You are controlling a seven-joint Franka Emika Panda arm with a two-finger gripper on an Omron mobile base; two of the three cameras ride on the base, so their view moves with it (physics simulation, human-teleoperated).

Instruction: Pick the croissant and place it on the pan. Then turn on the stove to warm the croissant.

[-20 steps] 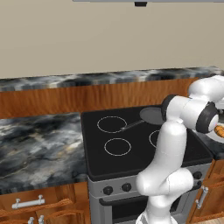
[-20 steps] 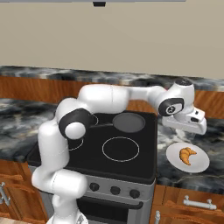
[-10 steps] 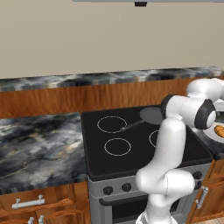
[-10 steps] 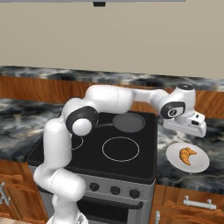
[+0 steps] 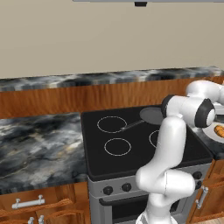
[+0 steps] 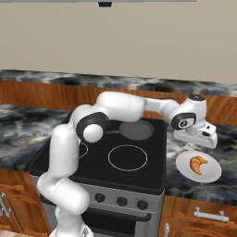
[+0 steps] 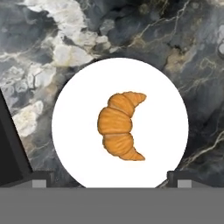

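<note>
End effector [image 6: 200, 139] hovering over golden crescent-shaped croissant [image 7: 119, 125], fingers spread wide, empty. Croissant centred on round white plate [image 7: 162, 131], on dark marbled tabletop [image 6: 222, 185] right of black glass stove [image 6: 139, 173]. Small round dark grey pan [image 6: 136, 129] waiting on far right burner. Likely light, soft, flaky (crushes easily): pinch across thick middle, gentle squeeze, not the thin tips.

Golden crescent croissant [image 7: 119, 126] lies centred on round white plate [image 6: 209, 174], on marbled dark stone counter [image 6: 227, 148] right of black glass stove [image 6: 60, 164]. Small round dark grey pan [image 6: 136, 130] on stove's rear right burner, handle twd left. Gripper [image 6: 199, 146] above plate.
</note>
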